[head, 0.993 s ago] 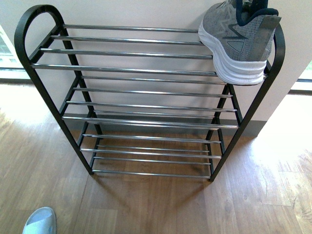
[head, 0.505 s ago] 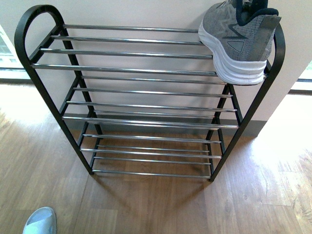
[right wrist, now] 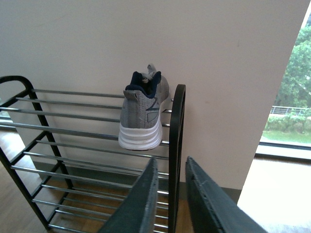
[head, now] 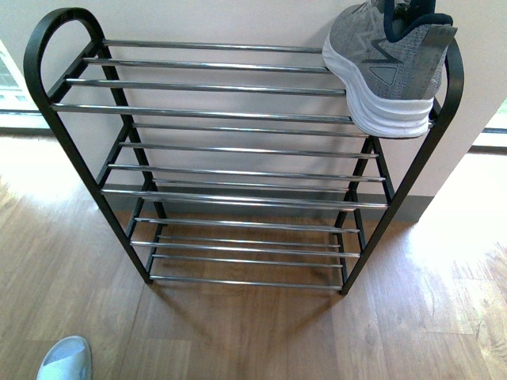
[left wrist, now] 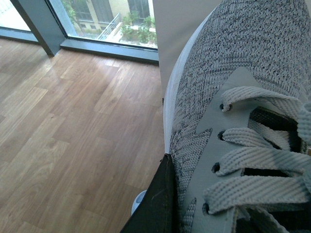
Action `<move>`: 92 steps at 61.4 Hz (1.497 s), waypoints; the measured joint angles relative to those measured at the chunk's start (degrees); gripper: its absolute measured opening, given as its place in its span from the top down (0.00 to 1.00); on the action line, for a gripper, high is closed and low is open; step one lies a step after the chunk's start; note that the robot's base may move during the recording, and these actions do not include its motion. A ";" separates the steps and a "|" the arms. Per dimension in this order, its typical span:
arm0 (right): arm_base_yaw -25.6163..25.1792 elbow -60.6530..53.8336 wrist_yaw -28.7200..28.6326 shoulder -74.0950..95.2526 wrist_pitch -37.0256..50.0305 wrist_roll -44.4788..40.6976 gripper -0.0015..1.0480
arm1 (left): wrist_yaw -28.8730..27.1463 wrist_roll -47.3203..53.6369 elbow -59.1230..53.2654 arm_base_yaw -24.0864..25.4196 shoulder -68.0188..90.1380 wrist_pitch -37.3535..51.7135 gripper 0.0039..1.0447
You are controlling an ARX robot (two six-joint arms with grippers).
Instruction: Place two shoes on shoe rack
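One grey knit shoe (head: 388,67) with a thick white sole stands on the right end of the shoe rack's (head: 222,115) top shelf, heel towards me. In the right wrist view this shoe (right wrist: 142,114) sits next to the rack's black end post (right wrist: 177,126). The other shoe (left wrist: 243,97) fills the left wrist view, toe and grey laces close up. My left gripper (left wrist: 228,165) is shut on it, with one dark finger (left wrist: 154,204) against its side and the other hidden. My right gripper (right wrist: 171,162) is open and empty, in front of the rack's right end.
A pale grey rounded shape (head: 65,360) shows at the lower left over the wooden floor (head: 238,332). The rack stands against a pale wall (right wrist: 218,73). Floor-level windows (left wrist: 97,19) lie to both sides. The two lower shelves (head: 238,194) hold nothing.
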 joint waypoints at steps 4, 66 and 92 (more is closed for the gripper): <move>0.00 0.00 0.00 -0.02 0.00 0.00 0.52 | 0.00 0.00 0.00 0.00 0.00 -0.02 0.98; 0.00 -0.02 -0.02 -0.09 -0.02 -0.17 0.09 | 0.37 -0.02 0.02 -0.09 0.04 -0.02 0.98; 0.09 -0.04 0.02 -0.09 -0.02 -0.17 0.09 | -0.24 -0.02 0.02 -0.02 0.00 -0.02 0.98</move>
